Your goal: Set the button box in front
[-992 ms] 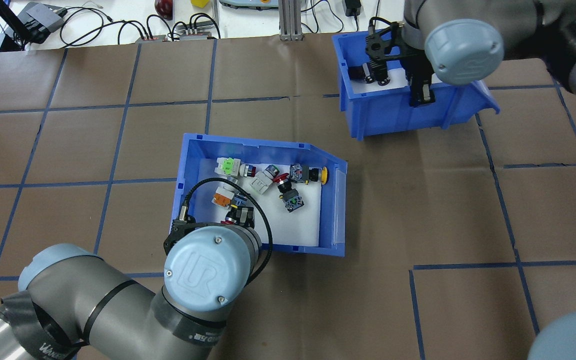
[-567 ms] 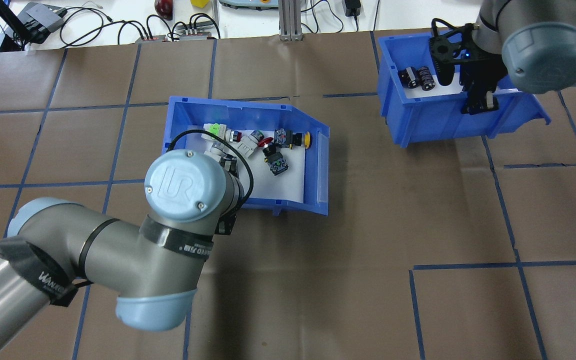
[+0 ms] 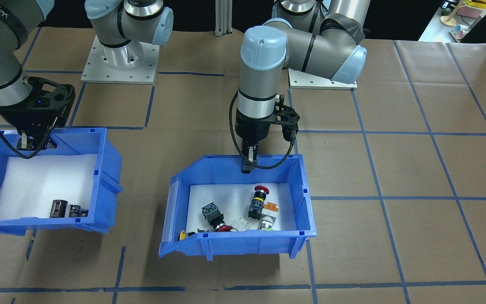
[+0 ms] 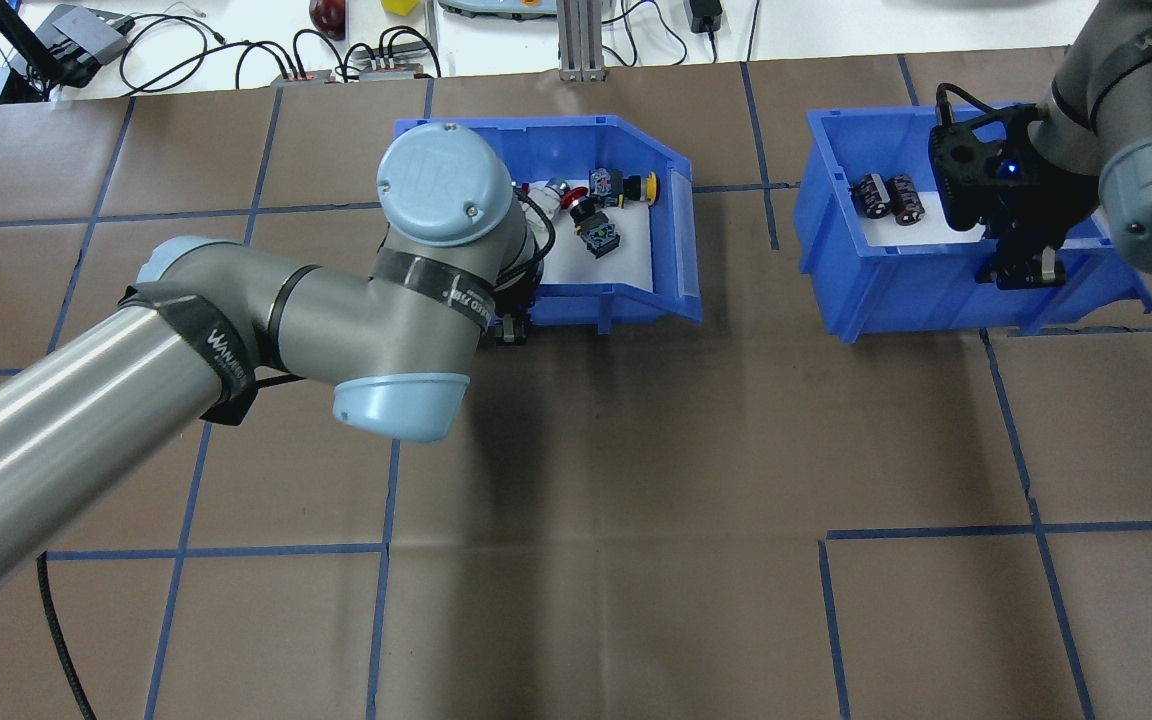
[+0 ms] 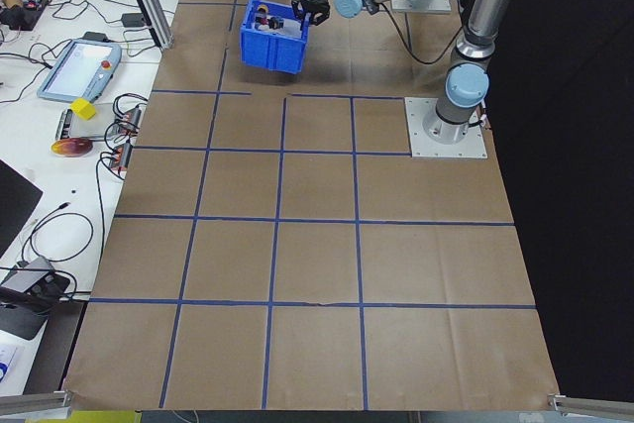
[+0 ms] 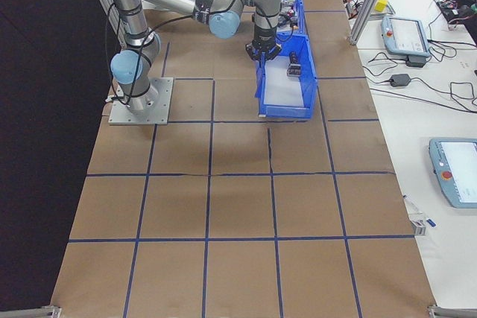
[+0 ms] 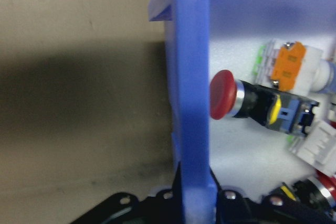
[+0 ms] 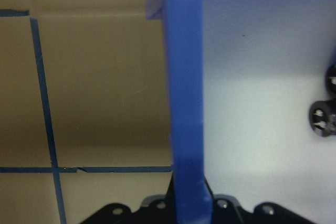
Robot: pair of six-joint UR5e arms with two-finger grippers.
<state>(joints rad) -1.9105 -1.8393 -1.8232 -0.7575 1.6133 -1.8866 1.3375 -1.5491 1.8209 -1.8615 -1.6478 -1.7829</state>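
Right, both arms are working at once, each gripping a blue bin by its rear wall. The left claw (image 3: 246, 164) is pinching the back wall of the button box (image 3: 236, 209), one finger inside and one outside, and the left wrist view is showing that wall running straight up between the jaws, so they are clamped on it. Holding the solid back wall makes sense: it is leaving the low open front facing sideways, toward the other bin, and the loose switches (image 3: 260, 207) are lying on the white liner (image 3: 234, 196) rather than spilling out. A red mushroom cap (image 7: 223, 94) is sitting just beside the gripped wall, not touching the fingers as far as I can tell.

The box is still being carried at the far side of the tabletop (image 4: 636, 480) from the robot, close to the edge where the cables are lying. In the side view it is looking a touch raised.

Over on the other side, the right claw (image 4: 1021, 272) is clamped the same way on the near wall of the second bin (image 4: 936, 290), the one with the few dark capacitors (image 4: 889, 195), and it is still moving, well apart from the button box. My read is that this is clearing room, so the button box alone is taking the front spot. Placement is still under way, with the release not yet made.
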